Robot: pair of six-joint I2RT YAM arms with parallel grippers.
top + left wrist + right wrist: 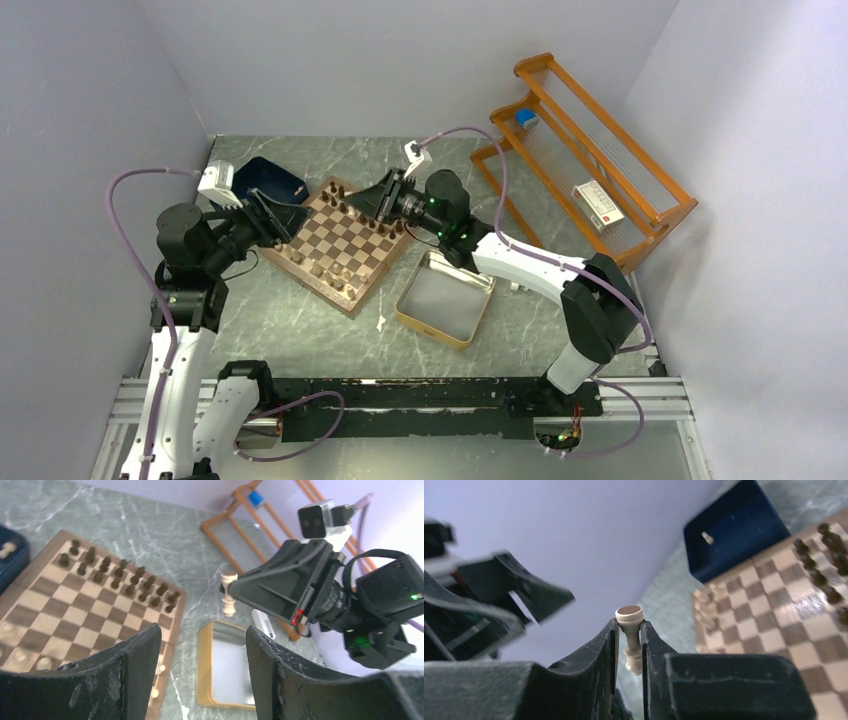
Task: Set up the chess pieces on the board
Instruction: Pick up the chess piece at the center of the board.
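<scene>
Pale lavender walls [400, 60], grey-green marbled tabletop [300, 330], orange rack [532, 67] in the far corner

Overhead camera: fixed high behind the arm bases, facing down and forward. It takes in the whole table [300, 335] and the surrounding walls from a distance.

Left wrist camera: low and close over the board's [75, 615] left edge. It faces right between its own fingers [125, 675] toward the tin [201, 665] and the rack [220, 547] at the table's far right corner.

Right wrist camera: very close, facing left past its own fingers [589, 665] toward the navy tray [734, 530].

All three views share the board and tray. The wrist cameras face each other: the left one shows the right gripper [235, 587], and the right one shows the left gripper [549, 612], blurred. Both show the pale chess piece [630, 635].
</scene>
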